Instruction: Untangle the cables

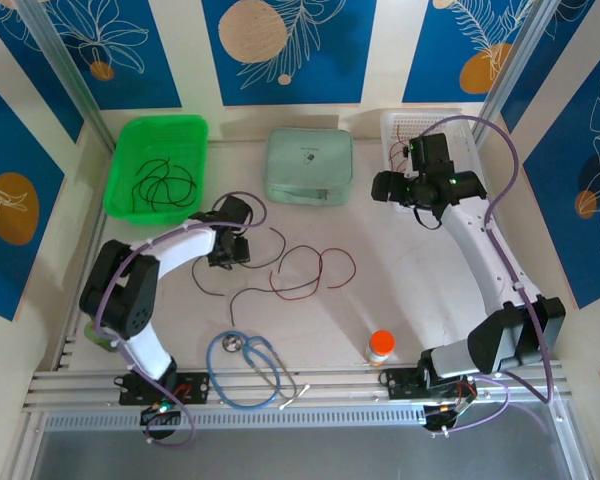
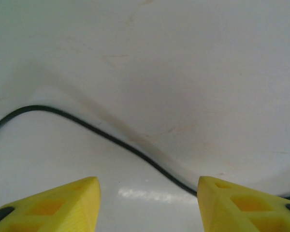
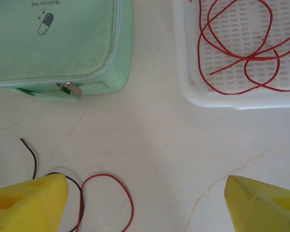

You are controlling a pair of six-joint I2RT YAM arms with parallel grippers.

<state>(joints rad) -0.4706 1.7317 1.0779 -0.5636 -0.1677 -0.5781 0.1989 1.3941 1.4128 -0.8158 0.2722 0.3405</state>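
The cables (image 1: 300, 270) lie in a loose tangle of dark red and black loops on the middle of the surface (image 1: 420, 290). More black ones are coiled in the green basket (image 1: 130, 135) at the far left, and red ones lie in the white basket (image 3: 208, 99) at the far right.

The left arm rises from its base at the near left, folds at the elbow and reaches rightward. Its wrist is pitched down at the left end of the tangle. The left tool (image 1: 225, 255) hangs low over the surface with its yellow fingers (image 2: 63, 203) apart. One black cable (image 2: 87, 126) curves across the surface ahead of them and runs out of sight behind the right-hand finger. Nothing is clamped between the fingers.

The right arm climbs from its base at the near right, and its forearm sweeps far and leftward. Its wrist sits just beside the white basket. The right tool (image 1: 388, 187) points toward the mint medicine bag (image 1: 308, 165) and is raised above the surface. Its fingers (image 3: 34, 203) stand wide apart and hold nothing. Below them is bare surface between the bag and the basket. A red loop (image 3: 121, 186) and a black strand (image 3: 33, 159) lie near the left finger.

A light-blue stethoscope (image 1: 250, 365) and an orange-capped bottle (image 1: 380, 347) rest near the front edge.
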